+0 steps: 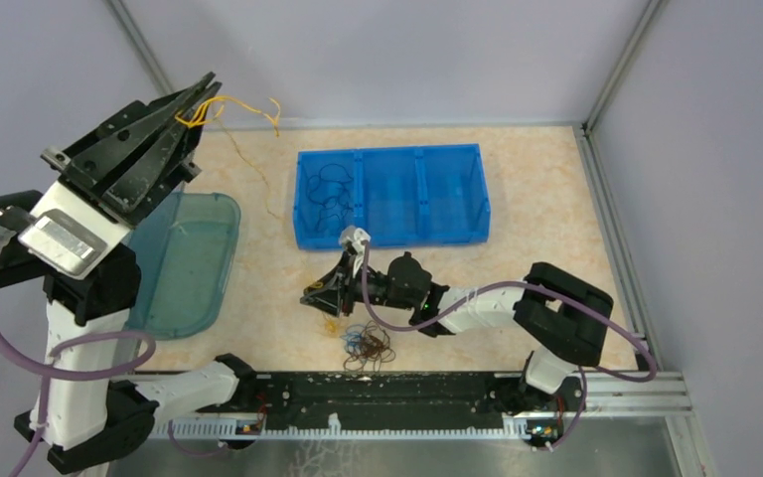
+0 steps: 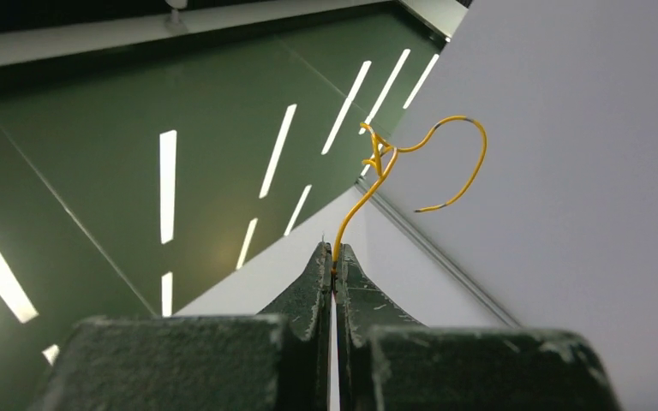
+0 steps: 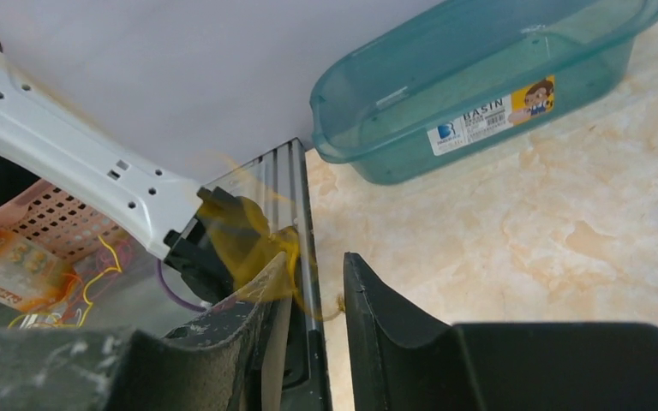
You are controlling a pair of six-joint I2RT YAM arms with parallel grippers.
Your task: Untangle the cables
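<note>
My left gripper (image 1: pixel 202 97) is raised high at the back left and is shut on a yellow-orange cable (image 1: pixel 250 103). In the left wrist view the closed tips (image 2: pixel 334 257) pinch this cable (image 2: pixel 377 163), which curls above them. A thin strand of it hangs down towards the table (image 1: pixel 254 171). A small tangle of blue, brown and orange cables (image 1: pixel 368 343) lies near the front rail. My right gripper (image 1: pixel 320 296) is low beside the tangle, its jaws open (image 3: pixel 317 274). A blurred yellow strand (image 3: pixel 248 244) crosses its left finger. Dark cables (image 1: pixel 330 189) lie in the blue bin's left compartment.
A blue three-compartment bin (image 1: pixel 447 194) stands at the back centre. A teal plastic basin (image 1: pixel 184 263) sits on the left and also shows in the right wrist view (image 3: pixel 480 86). Grey walls enclose the table. A pink basket (image 3: pixel 43 223) lies beyond the front rail.
</note>
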